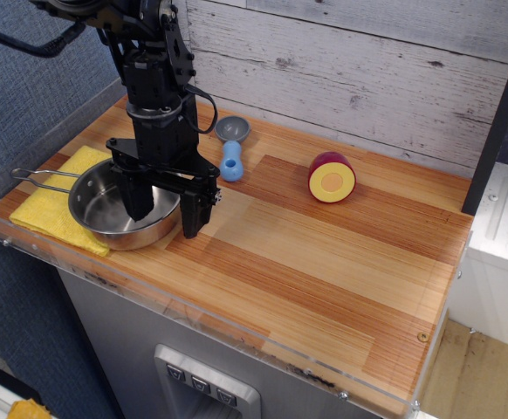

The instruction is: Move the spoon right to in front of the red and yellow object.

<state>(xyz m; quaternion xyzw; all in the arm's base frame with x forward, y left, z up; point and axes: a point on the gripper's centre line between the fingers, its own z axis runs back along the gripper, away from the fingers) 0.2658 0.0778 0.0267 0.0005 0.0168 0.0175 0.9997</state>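
Observation:
The spoon (231, 147) lies on the wooden table near the back wall, grey bowl toward the wall, light-blue handle pointing forward. The red and yellow toy fruit half (332, 177) stands to its right, yellow cut face toward the front. My gripper (165, 212) hangs in front and to the left of the spoon, over the right rim of the steel pan. Its two black fingers are apart and hold nothing.
A steel pan (106, 214) with a wire handle sits on a yellow cloth (58, 212) at the table's left. A clear plastic rim (236, 327) runs along the table's front edge. The plank wall (367, 70) stands behind.

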